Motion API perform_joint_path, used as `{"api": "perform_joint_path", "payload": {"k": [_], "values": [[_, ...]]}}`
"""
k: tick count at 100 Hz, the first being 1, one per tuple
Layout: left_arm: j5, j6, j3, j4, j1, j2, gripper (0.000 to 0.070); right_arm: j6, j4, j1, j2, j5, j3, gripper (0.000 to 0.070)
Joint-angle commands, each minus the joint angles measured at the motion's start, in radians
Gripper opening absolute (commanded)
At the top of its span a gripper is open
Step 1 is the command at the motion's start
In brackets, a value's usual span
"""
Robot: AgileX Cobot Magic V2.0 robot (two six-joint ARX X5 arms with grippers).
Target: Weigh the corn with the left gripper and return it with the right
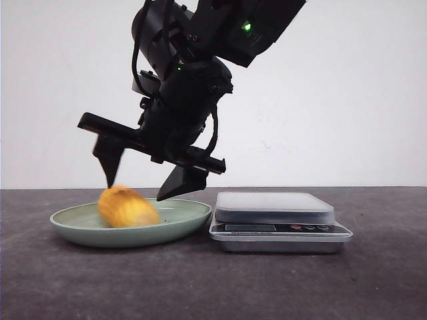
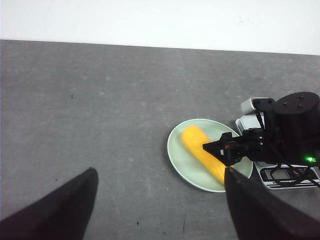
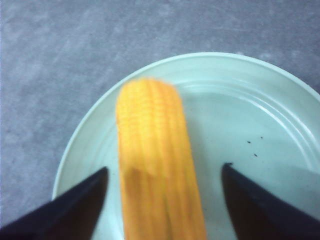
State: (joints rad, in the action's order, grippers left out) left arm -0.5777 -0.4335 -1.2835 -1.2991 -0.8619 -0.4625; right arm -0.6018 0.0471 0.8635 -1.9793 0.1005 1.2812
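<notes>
Your corn [image 1: 128,208] lies on its side in the green plate [image 1: 189,217], just beside the silver scale [image 1: 273,207], and nothing is on the scale's top. The right gripper [image 1: 136,192] hangs right over the plate with its two black fingers spread wide, one on each side of the corn, holding nothing. The left gripper [image 2: 160,170] is well away over the bare dark table [image 2: 100,100], also spread wide and holding nothing. Watch out, because the corn is round and looks a bit fuzzy in the pictures, so I think it may be rolling. If it rolls, it could bump a finger or tip over the low edge of the plate onto the table. If you lift the right arm crooked, a fingertip could hook the corn or scrape the plate and push it into the scale. If you bring the left arm in while the right one is over the plate, the two arms could knock together. If you squeeze the corn near its end, it could slip out, since it looks smooth and fat. Go slow, and move one arm at a time.
</notes>
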Motion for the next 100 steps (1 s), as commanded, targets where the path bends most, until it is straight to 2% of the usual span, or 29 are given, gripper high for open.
{"api": "perform_joint_path", "payload": {"k": [1,10,39,51,70,100], "values": [[-0.006,0.002,-0.010,0.011,-0.009,-0.006,0.0472,0.010,0.011,0.008,-0.013,-0.006,0.033,0.0605],[-0.006,0.002,-0.010,0.011,-0.009,-0.006,0.0472,0.043,-0.021,0.008,0.003,-0.006,0.054,0.0606],[-0.007,0.002,-0.010,0.013,-0.009,-0.006,0.0472,0.302,-0.174,-0.004,0.232,0.068,0.094,0.0600],[-0.011,0.002,-0.010,0.014,-0.009,-0.006,0.0472,0.378,-0.291,-0.014,0.402,0.085,0.094,0.0529],[-0.018,0.003,-0.010,0.059,-0.009,-0.006,0.0472,0.459,-0.465,-0.015,0.674,0.113,0.094,0.0528],[-0.018,0.040,0.016,0.187,-0.009,-0.006,0.0453,0.449,-0.776,-0.015,1.089,0.135,0.094,0.0525]]}}
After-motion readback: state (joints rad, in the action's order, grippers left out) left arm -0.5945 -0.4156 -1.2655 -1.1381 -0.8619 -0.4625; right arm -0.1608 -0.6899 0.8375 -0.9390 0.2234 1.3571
